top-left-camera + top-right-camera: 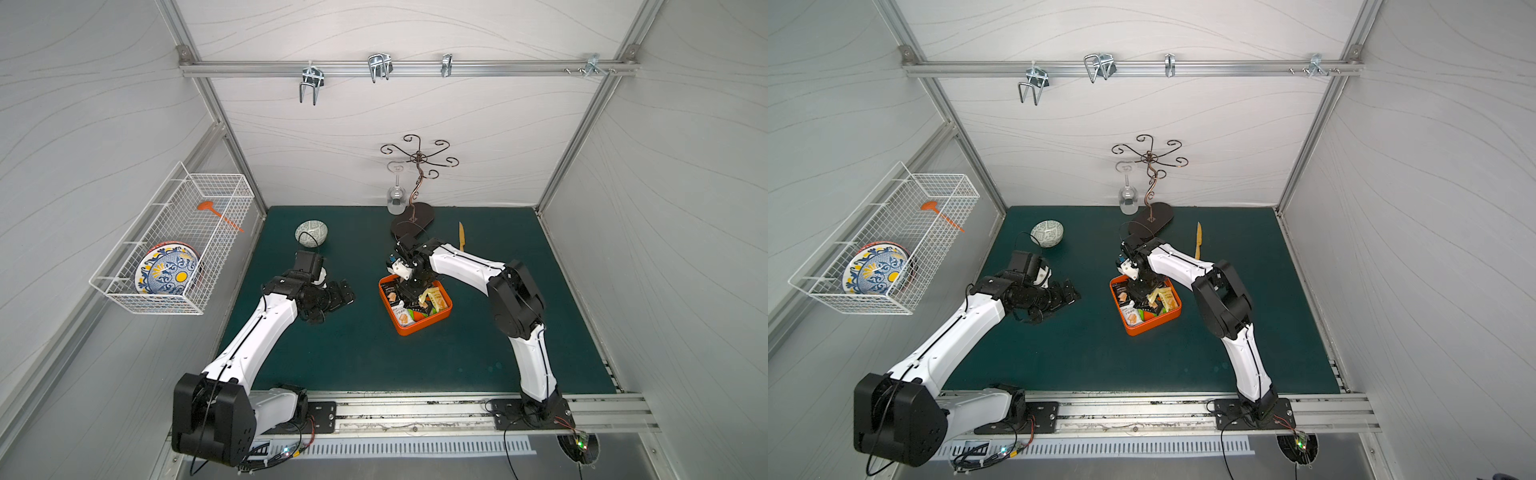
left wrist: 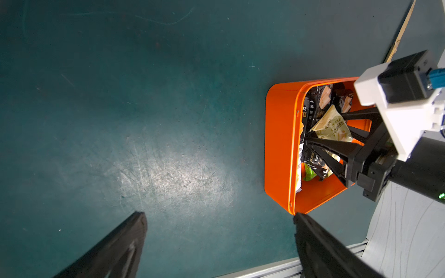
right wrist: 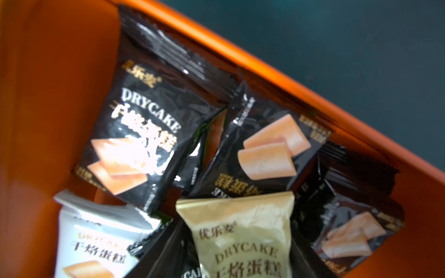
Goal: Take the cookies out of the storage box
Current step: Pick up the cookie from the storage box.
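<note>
R gripper [image 1: 409,296] down in storage box [image 1: 415,329], jaws half-closed straddling pale-yellow cookie pkt [image 2: 333,125], grip can't tell; L gripper [image 1: 345,294] wide open, well left of box

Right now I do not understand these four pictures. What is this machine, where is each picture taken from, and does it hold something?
It is a robot with two arms at a green table. Two pictures look down from above; two come from cameras on the wrists. Each arm ends in a claw. The left claw is open and empty. The right claw is down in the orange storage box, among the cookies, with a pale yellow packet between its jaws; whether it grips it, I cannot tell. A bowl, a glass stand and a wooden knife sit on the table.
</note>
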{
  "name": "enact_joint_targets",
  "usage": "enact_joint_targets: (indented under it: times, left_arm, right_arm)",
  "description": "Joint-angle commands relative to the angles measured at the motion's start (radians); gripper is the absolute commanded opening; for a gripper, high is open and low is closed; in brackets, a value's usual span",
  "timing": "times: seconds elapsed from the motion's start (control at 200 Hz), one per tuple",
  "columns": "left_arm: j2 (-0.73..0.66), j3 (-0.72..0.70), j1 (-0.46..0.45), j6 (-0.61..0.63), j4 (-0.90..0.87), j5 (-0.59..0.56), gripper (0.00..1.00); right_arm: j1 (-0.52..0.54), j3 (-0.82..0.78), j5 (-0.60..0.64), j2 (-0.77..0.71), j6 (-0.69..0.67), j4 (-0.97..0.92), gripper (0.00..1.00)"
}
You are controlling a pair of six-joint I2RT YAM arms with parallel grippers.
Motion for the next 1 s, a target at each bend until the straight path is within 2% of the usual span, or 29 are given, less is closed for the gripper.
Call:
enact_joint_targets:
  times: [0.0, 0.165, 0.22, 0.335, 0.49, 0.64, 0.995]
  left_arm:
    - [-0.001, 0.022, 0.001, 0.022, -0.011, -0.002, 0.99]
    - [0.004, 0.025, 0.0, 0.025, -0.011, -0.004, 0.99]
    - [0.003, 0.025, 0.001, 0.024, -0.009, -0.001, 0.99]
    - [0.005, 0.028, 0.001, 0.022, -0.006, 0.005, 0.99]
    - [0.012, 0.034, 0.0, 0.021, -0.003, 0.016, 0.99]
    - [0.021, 0.049, 0.001, 0.02, 0.001, 0.031, 0.99]
    - [0.055, 0.077, 0.001, -0.002, 0.029, 0.076, 0.99]
  right_arm:
    - [0.002, 0.004, 0.023, 0.014, 0.01, -0.002, 0.55]
    - [0.001, -0.005, 0.02, -0.002, 0.018, 0.001, 0.47]
    - [0.001, -0.01, 0.017, -0.011, 0.023, 0.002, 0.41]
    - [0.0, -0.019, 0.017, -0.027, 0.031, 0.003, 0.38]
    - [0.0, -0.024, 0.013, -0.047, 0.035, -0.009, 0.37]
    - [-0.004, -0.025, -0.004, -0.087, 0.097, -0.021, 0.36]
    - [-0.077, -0.032, -0.06, -0.214, 0.187, -0.066, 0.35]
